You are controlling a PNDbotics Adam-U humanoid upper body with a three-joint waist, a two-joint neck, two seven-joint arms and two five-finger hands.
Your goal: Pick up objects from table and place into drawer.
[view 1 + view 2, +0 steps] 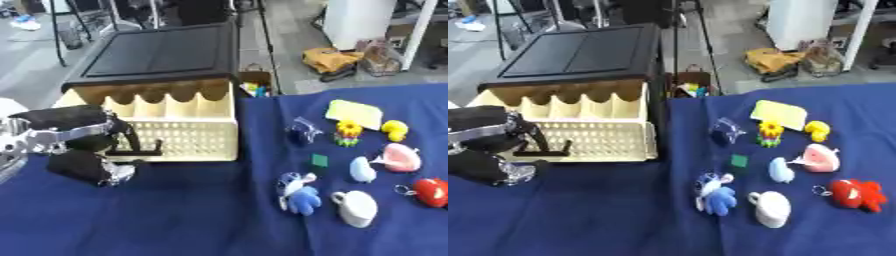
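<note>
We start with the biggest thing before us: the blue cloth (pixel 175 215) covering the table. Next comes the cream drawer unit (pixel 175 120) with its black top, at the far left. Its drawer (pixel 179 137) stands pulled out towards us, and its divided compartments look empty as far as we can see.

Our left hand (pixel 87 150) is at the drawer's front, near the black handle (pixel 140 150). The fingers look curled close to that handle, but we cannot tell whether they grip it. Our right hand shows in neither view.

All the small things lie on the cloth well to the right of the drawer: a yellow-green pad (pixel 354 114), a white cup (pixel 357 208), a pink toy (pixel 398 157), a red toy (pixel 430 192), a blue plush (pixel 302 197), a pale blue piece (pixel 362 169), a yellow duck (pixel 395 130), a flower-like toy (pixel 348 133), a dark blue clear thing (pixel 302 132) and a small green block (pixel 319 160).

So we judge the task barely begun: the drawer is open, nothing is in it, and every object is left to move.

The right eye view shows the red toy (pixel 855 194) whole, with its limbs, while the left eye view crops it at the edge. The left eye view shows more of our left hand and arm.
</note>
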